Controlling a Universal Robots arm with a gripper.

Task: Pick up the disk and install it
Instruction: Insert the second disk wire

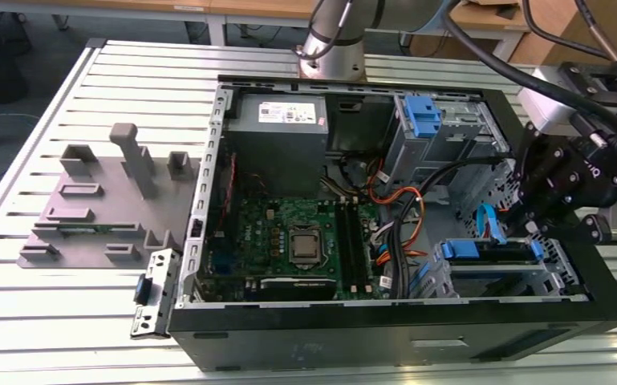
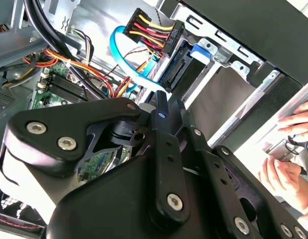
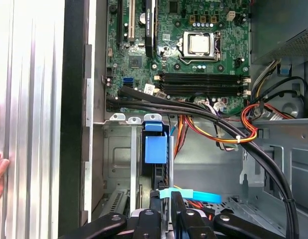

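Observation:
The disk (image 1: 487,252) lies in the drive cage at the near right corner of the open computer case (image 1: 394,333), its blue side rails showing at both ends. In the first wrist view its blue rail (image 3: 156,149) sits in the cage slot just past my gripper (image 3: 173,201). In the second wrist view the blue rail (image 2: 201,51) lies beyond my gripper (image 2: 168,107), whose fingers stand close together with nothing between them. In the exterior view my gripper (image 1: 538,233) hovers over the cage's right end, just above the disk.
Bundled black and coloured cables (image 3: 228,124) and a light-blue flat cable (image 3: 191,195) run close to the cage. The motherboard (image 1: 298,241), a grey power-supply box (image 1: 278,120) and a tall blue clip piece (image 1: 420,116) share the case. A person's hands (image 2: 293,149) rest outside it.

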